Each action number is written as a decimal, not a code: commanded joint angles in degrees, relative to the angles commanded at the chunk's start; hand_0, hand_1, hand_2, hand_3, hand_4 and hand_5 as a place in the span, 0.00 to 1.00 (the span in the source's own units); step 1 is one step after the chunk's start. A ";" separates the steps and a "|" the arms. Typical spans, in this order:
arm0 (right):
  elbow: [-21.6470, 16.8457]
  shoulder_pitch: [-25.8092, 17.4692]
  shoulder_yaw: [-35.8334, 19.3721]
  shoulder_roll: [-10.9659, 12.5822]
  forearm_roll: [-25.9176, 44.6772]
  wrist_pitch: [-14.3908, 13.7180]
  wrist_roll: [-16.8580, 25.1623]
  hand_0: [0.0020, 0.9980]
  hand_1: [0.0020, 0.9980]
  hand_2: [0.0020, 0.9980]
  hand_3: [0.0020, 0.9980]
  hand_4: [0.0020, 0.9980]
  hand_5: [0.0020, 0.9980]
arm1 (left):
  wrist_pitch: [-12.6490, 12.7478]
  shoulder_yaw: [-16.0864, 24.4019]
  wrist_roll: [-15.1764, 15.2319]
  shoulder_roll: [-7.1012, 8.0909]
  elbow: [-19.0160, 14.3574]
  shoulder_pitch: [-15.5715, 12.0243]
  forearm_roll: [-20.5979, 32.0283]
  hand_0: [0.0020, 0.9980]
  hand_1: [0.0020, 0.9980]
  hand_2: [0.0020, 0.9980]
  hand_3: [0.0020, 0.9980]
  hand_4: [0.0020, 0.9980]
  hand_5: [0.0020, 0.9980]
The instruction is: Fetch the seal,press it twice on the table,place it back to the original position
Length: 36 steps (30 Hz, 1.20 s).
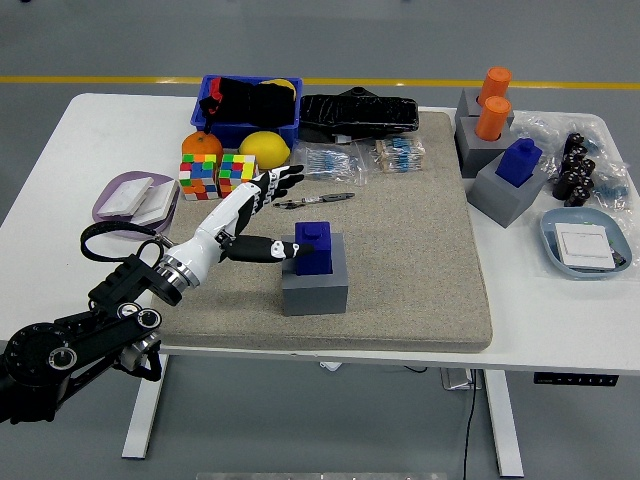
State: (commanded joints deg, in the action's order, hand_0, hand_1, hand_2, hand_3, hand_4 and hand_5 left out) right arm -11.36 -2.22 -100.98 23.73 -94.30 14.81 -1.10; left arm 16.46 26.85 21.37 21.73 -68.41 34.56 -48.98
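A blue seal (pixel 315 247) stands upright in its grey holder block (pixel 314 286) on the beige mat (pixel 400 250). My left hand (pixel 268 212) is just left of the seal, open, fingers spread and holding nothing. Its thumb tip is close to the seal's left side, and its fingers (pixel 284 180) point up and away toward the bagged parts. The black left arm comes in from the lower left corner. The right arm does not show in the head view.
Two colour cubes (pixel 219 177), an orange and a lemon sit behind my hand. A blue bin (pixel 250 110), black tray, lilac dish (pixel 135 200) and bagged parts lie around. At right stand grey holders with orange cylinders (pixel 492 105) and another blue seal (pixel 519 162).
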 joint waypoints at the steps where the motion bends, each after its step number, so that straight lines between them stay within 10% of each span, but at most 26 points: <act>1: -0.01 0.00 0.03 0.02 -0.01 0.01 -0.01 0.79 0.70 0.68 0.65 0.83 0.46 | -0.17 0.69 -0.42 0.57 0.13 -0.02 -0.44 0.99 1.00 0.98 0.97 1.00 0.26; 19: -0.13 0.13 0.50 0.55 0.10 -0.01 -0.25 0.79 0.70 0.68 0.65 0.83 0.46 | -0.49 13.60 -3.66 10.91 5.25 -4.85 -5.60 0.96 0.98 0.95 0.95 1.00 0.27; 36: -0.29 0.38 2.78 0.81 1.19 -0.16 -0.58 0.79 0.70 0.67 0.65 0.83 0.46 | -1.05 22.80 -5.03 11.93 6.57 -9.61 -6.78 0.94 0.92 0.90 0.90 1.00 0.23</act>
State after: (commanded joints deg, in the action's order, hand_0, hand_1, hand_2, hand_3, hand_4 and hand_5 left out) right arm -11.65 -1.84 -98.20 24.54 -93.11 14.65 -1.69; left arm 15.40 49.65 16.35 33.65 -61.84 24.95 -55.76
